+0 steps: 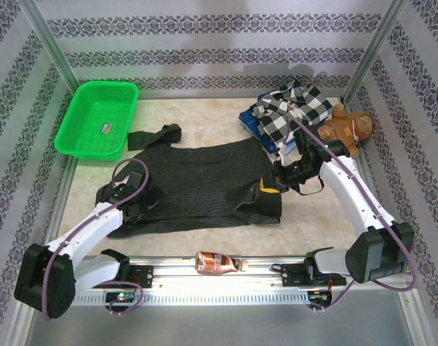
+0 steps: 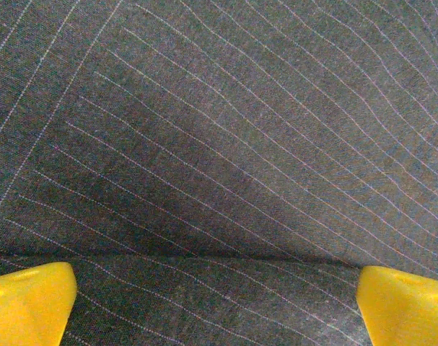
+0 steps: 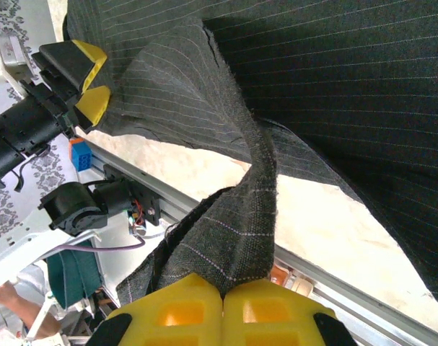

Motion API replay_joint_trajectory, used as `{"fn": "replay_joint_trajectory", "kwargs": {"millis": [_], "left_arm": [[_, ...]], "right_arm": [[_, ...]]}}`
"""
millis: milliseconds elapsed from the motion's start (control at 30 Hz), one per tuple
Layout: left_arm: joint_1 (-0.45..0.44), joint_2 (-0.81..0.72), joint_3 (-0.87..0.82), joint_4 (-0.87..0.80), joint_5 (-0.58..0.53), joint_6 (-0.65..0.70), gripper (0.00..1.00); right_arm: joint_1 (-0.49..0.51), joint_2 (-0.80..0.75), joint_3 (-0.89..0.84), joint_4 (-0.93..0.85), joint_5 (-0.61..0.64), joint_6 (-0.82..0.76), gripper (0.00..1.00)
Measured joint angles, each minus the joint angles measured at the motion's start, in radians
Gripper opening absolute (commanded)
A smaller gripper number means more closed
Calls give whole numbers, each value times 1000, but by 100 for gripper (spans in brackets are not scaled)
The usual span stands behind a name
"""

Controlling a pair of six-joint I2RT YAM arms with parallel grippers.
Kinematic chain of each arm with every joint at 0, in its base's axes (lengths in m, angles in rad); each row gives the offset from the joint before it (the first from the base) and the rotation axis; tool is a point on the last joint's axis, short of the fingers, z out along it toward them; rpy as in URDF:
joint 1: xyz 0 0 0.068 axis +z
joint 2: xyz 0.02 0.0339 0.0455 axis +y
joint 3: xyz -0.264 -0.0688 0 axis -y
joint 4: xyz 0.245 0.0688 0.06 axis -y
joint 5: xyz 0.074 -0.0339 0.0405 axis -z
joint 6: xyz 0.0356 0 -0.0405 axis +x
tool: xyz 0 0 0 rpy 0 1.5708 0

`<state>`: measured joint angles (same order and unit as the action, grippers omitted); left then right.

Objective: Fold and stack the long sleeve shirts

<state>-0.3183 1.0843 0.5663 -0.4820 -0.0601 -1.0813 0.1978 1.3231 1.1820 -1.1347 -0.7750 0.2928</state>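
Green basket holds one small item; dark shirt lies mid-table, left gripper wide open over it, right gripper pinching its edge; checked shirt and bear far right, bottle by the near rail.

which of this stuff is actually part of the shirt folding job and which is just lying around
Part of the job: charcoal pinstripe shirt, black-and-white checked shirt, blue garment.

Just lying about: brown teddy bear, green basket, brown bottle by the near rail.
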Motion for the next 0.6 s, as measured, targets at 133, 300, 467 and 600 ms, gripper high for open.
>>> {"fn": "replay_joint_trajectory", "kwargs": {"millis": [133,300,467,600], "left_arm": [[1,-2,0,0,0,0,100],[7,-10,-2,-4,0,3,100],[10,-12,-2,-6,0,4,100],[15,-26,-18,-8,0,4,100]], "right_arm": [[0,2,-21,3,3,-1,4],[-6,13,-36,3,14,-3,4],[-6,15,-39,6,26,-3,4],[-10,23,-46,6,31,-8,4]]}}
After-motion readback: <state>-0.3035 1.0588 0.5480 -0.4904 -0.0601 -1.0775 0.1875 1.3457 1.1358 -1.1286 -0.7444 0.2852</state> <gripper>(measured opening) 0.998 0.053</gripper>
